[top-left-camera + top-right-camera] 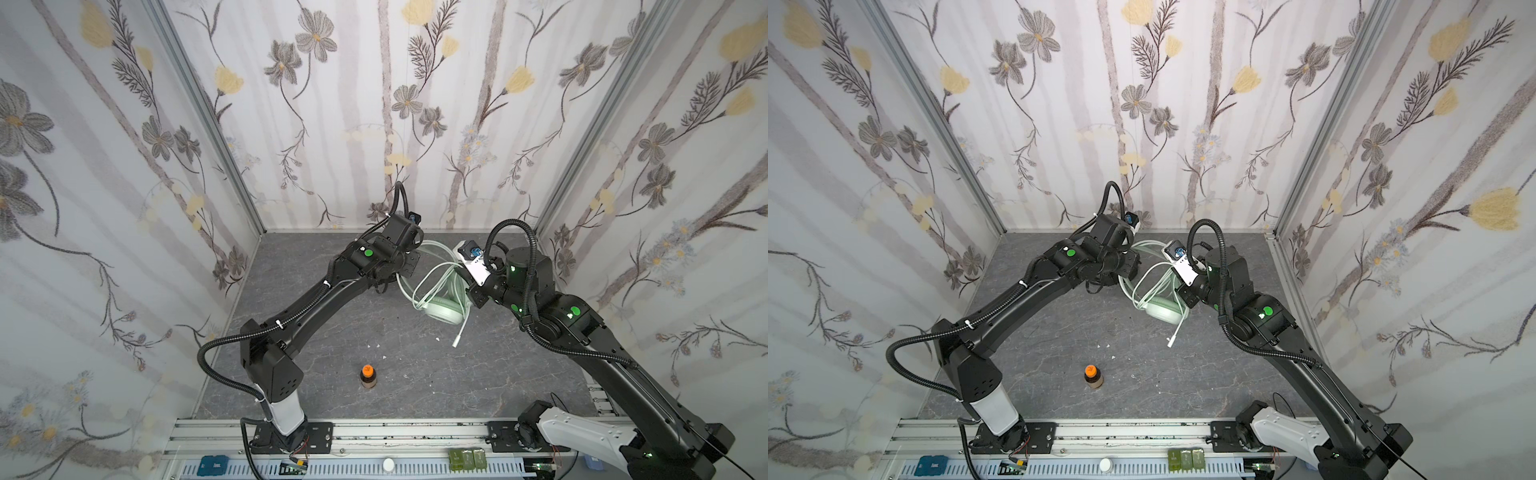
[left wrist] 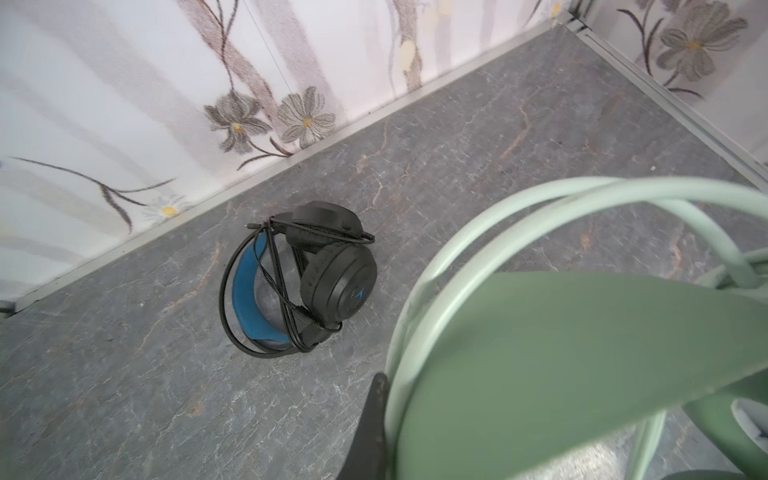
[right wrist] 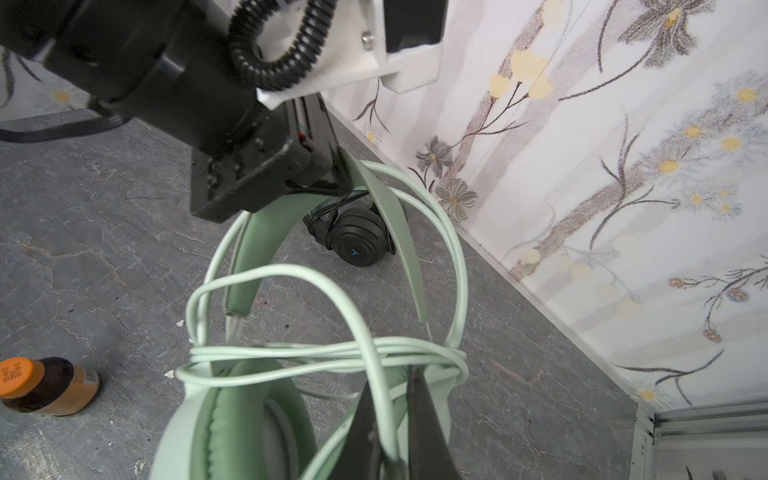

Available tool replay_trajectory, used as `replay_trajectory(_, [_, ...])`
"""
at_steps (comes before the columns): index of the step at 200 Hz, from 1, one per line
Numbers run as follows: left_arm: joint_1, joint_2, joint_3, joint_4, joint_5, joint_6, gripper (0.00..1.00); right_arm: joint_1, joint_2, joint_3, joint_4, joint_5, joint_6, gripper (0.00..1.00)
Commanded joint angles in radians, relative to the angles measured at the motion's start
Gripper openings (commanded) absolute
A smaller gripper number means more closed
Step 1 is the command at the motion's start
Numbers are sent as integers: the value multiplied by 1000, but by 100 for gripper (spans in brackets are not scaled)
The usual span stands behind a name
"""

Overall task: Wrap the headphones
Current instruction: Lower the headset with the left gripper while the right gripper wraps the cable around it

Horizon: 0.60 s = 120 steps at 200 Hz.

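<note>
The mint green headphones (image 1: 444,309) (image 1: 1160,311) hang tilted over the back middle of the table, ear cups low. My left gripper (image 3: 341,176) is shut on the top of their headband (image 2: 582,353); one black finger (image 2: 376,415) shows beside the band. My right gripper (image 3: 390,386) is shut on a strand of the pale green cable (image 3: 332,357), which loops loosely around the headband. The cable's plug end (image 1: 457,341) dangles to the table. The black headphones (image 2: 336,278) (image 3: 359,237) lie by the back wall with their black cable wound around them, hidden behind the left arm in both top views.
A small brown bottle with an orange cap (image 1: 368,376) (image 1: 1092,376) (image 3: 45,386) stands toward the front middle of the grey marbled table (image 1: 316,332). Flowered walls close the table in at the back and on both sides. A few white specks lie near the middle.
</note>
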Motion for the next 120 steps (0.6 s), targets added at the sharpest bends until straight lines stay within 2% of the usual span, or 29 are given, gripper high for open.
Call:
replay_trajectory(1, [4,-40,-21,-18,151,10,0,-22,-13,-1,32,-16,12,0])
replay_trajectory(72, [16,-84,-15,-70,258,1,0,-130,-68,-61,55,6,90,0])
replay_trajectory(120, [19,-86,25,-61,300,-22,0,-196,-92,-139,112,-82,150,1])
